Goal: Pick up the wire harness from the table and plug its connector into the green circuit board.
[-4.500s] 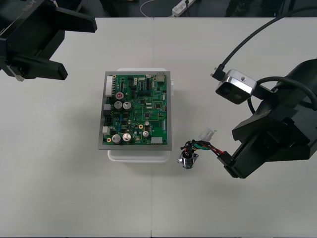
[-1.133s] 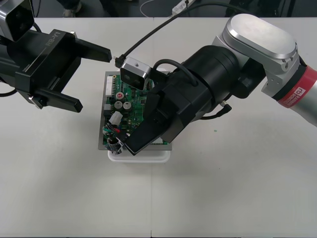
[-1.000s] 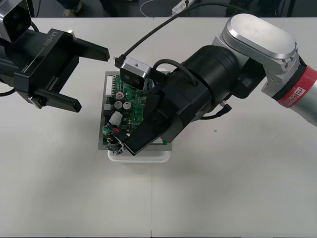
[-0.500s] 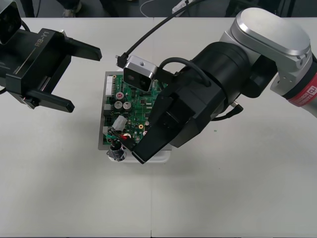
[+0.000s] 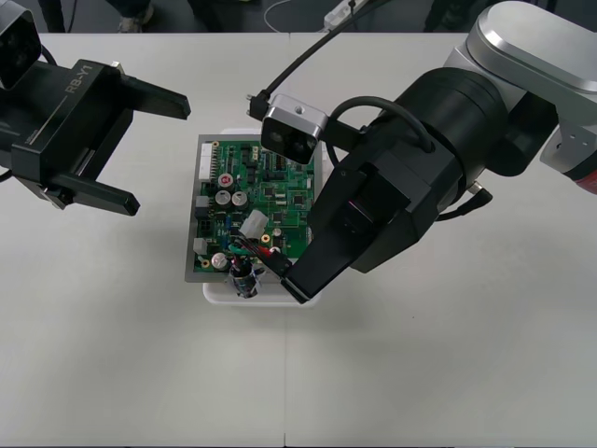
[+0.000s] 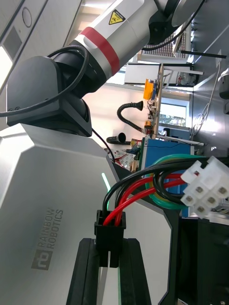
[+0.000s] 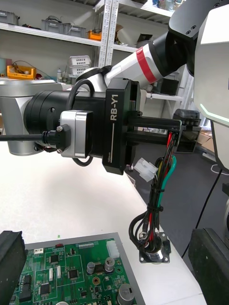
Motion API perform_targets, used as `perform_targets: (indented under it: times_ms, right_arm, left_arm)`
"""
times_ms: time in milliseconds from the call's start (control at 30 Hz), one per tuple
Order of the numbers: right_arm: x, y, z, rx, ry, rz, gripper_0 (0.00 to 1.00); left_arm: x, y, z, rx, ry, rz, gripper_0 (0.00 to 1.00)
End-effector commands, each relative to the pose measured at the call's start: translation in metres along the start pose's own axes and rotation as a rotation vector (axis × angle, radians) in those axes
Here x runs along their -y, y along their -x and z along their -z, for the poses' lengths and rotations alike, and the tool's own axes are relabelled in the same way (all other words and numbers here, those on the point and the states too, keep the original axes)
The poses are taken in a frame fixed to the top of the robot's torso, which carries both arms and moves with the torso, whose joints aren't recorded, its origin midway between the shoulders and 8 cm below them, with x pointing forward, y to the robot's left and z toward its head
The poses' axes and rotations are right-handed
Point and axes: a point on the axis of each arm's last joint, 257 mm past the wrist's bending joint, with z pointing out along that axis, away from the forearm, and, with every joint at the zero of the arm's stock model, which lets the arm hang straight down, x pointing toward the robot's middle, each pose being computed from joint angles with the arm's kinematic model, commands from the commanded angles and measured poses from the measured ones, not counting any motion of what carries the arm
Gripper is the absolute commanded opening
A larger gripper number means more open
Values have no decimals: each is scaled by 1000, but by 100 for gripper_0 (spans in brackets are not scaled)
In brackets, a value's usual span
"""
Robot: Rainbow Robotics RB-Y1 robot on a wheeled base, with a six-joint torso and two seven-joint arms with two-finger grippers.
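Note:
The green circuit board (image 5: 256, 191) sits on its white base (image 5: 213, 291) mid-table. Over the board's near edge my right gripper (image 5: 287, 273) is shut on the harness's black plug (image 6: 109, 232). Red, black and green wires (image 6: 143, 183) loop out from the plug, with a white connector (image 5: 254, 224) among them. In the left wrist view the harness (image 7: 159, 190) hangs down from the right gripper (image 7: 177, 130), its metal socket (image 7: 153, 250) lowest, beside the board (image 7: 71, 274). My left gripper (image 5: 160, 154) waits open to the left of the board, above the table.
The pale table (image 5: 448, 373) stretches around the board. Dark floor with cables and a power strip (image 5: 340, 11) runs past the far edge. The right arm's bulky links (image 5: 448, 149) hang over the board's right side.
My right gripper has carried the harness rightwards along the board's near edge, and the socket now dangles nearer the middle of that edge. The left gripper has stayed almost where it was.

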Motion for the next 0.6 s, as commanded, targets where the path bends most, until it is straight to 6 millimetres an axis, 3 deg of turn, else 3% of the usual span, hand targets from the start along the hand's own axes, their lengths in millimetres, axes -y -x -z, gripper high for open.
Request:
perform_targets:
  times_ms: [33, 600]
  right_arm:
    - [-13, -9, 1, -53, -26, -3, 0]
    - [-16, -16, 4, -59, 0, -16, 0]
  left_arm:
    - [11, 1, 10, -30, -22, -54, 100]
    - [18, 6, 5, -17, -45, -61, 100]
